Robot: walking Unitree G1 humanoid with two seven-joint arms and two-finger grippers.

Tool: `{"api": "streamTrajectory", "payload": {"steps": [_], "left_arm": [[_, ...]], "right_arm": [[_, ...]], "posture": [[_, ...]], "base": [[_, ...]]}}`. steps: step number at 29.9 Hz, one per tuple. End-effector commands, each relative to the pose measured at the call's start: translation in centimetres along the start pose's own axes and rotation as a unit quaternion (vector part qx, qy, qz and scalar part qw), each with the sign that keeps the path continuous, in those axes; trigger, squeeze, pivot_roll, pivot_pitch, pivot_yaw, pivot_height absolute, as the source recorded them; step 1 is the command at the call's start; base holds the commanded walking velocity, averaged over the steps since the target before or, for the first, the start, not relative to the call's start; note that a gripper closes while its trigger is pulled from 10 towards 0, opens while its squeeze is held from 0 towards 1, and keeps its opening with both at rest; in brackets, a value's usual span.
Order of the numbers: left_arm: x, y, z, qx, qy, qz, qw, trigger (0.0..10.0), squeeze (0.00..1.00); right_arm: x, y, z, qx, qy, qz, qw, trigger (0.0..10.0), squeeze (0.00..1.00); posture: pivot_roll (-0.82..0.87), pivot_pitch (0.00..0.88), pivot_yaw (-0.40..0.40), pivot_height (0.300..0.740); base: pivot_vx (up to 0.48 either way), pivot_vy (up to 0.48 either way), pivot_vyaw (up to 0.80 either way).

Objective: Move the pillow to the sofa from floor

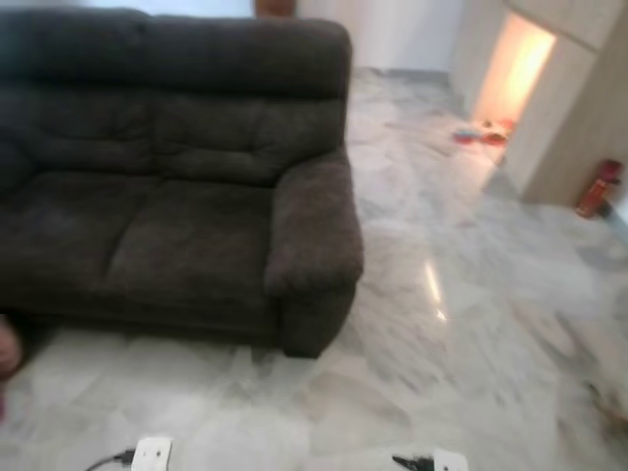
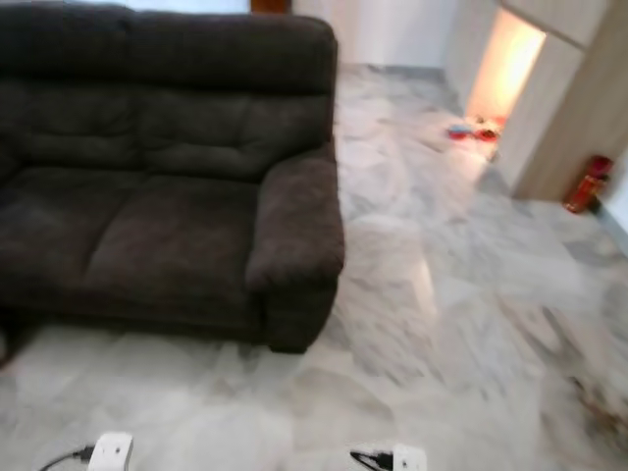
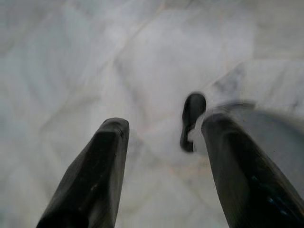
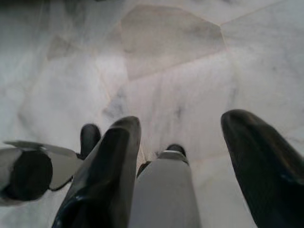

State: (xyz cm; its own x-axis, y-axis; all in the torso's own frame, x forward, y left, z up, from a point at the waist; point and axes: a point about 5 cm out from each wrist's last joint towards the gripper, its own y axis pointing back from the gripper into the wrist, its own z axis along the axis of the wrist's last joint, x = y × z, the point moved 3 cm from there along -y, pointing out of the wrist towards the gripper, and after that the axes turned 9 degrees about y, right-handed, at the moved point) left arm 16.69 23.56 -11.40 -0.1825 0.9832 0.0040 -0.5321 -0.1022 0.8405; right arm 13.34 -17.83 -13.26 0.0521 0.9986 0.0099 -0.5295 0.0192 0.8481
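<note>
A dark grey two-seat sofa (image 1: 167,186) stands on the left, its seat bare and its right armrest (image 1: 314,226) nearest the open floor. A small reddish shape (image 1: 6,353) shows at the picture's left edge by the sofa's base; I cannot tell what it is. My left gripper (image 3: 165,124) hangs over the marble floor (image 1: 442,324), open, with nothing between its fingers. My right gripper (image 4: 183,121) also hangs over the floor, open and holding nothing. The white wrist ends of both arms (image 1: 152,453) (image 1: 449,459) show low in the left eye view.
Pale marble floor spreads right of the sofa. A wooden cabinet (image 1: 579,108) stands at the back right with a lit opening (image 1: 515,64) beside it. Small colourful items (image 1: 481,132) lie on the floor there, and a red fire extinguisher (image 1: 599,186) leans by the cabinet.
</note>
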Motion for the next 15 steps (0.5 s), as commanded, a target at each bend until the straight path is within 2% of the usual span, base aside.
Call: {"api": "streamTrajectory", "payload": {"steps": [1,15], "left_arm": [[0.51,0.1,-0.22,0.005,-0.009,0.007,1.0,10.0,0.0],[0.5,0.13,-0.48,0.009,-0.004,0.006,1.0,10.0,0.0]], "right_arm": [[0.5,-0.13,0.37,-0.005,-0.006,0.004,1.0,10.0,0.0],[0.55,-0.1,0.3,-0.007,-0.022,0.007,1.0,10.0,0.0]], "posture": [[0.13,0.0,-0.043,0.74],[0.13,0.0,-0.049,0.74]], "base": [[0.0,0.0,0.49],[0.0,0.0,0.0]]}}
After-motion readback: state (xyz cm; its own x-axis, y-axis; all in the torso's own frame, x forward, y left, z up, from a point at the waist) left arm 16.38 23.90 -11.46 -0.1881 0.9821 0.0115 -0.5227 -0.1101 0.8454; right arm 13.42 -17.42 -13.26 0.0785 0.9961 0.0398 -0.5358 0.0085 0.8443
